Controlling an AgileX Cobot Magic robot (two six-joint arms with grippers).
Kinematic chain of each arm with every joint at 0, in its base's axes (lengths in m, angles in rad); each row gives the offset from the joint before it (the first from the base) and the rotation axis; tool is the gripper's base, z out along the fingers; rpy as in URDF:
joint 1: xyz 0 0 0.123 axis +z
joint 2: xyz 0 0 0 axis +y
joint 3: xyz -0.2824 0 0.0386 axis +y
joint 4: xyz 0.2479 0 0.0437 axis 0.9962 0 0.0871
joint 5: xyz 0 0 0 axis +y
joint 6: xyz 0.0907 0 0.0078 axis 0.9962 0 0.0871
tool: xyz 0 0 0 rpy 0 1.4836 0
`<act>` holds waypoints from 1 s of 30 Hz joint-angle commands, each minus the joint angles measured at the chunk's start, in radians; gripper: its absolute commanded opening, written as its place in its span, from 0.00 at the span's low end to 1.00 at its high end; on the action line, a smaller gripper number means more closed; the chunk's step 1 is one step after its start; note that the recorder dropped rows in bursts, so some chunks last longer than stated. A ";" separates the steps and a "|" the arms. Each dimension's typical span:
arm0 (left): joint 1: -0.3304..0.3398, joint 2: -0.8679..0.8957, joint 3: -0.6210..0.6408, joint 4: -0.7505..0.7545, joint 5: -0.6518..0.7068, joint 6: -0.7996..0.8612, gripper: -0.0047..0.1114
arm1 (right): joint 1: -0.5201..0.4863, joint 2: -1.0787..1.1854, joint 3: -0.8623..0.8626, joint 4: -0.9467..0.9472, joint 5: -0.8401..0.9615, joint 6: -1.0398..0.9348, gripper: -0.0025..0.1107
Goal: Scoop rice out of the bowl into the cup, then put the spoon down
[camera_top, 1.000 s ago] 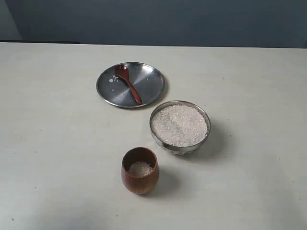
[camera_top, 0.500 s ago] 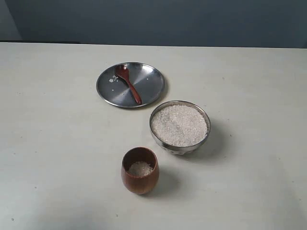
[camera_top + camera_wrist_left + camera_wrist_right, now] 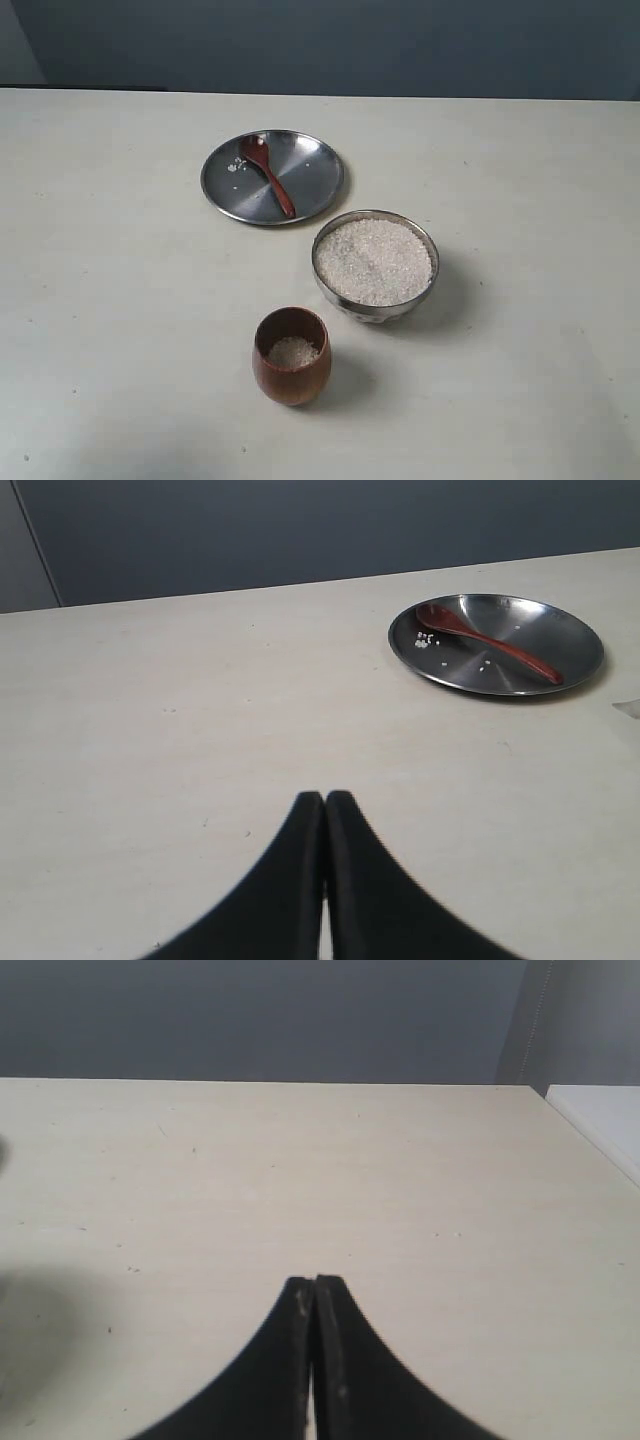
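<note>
Spoon (image 3: 269,179) lies diagonally on plate (image 3: 312,166), head toward the far-left rim.

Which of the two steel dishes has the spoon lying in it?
The flat, shallow plate; the spoon lies across it. The deep bowl holds only rice.

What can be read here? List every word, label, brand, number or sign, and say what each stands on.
None: no view shows any text, number or sign.
The plate, spoon, bowl and cup are plain, with no print or engraving that shows.
The table bears only small specks, not writing.
The left hand and right hand are plain black, unmarked.
</note>
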 commanded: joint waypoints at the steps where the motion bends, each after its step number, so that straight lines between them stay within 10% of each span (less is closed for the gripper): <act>1: 0.002 -0.004 0.004 0.000 -0.012 -0.001 0.04 | -0.005 -0.005 0.002 0.001 -0.003 -0.003 0.03; 30: 0.002 -0.004 0.004 0.000 -0.012 -0.001 0.04 | -0.005 -0.005 0.002 0.186 -0.003 -0.002 0.03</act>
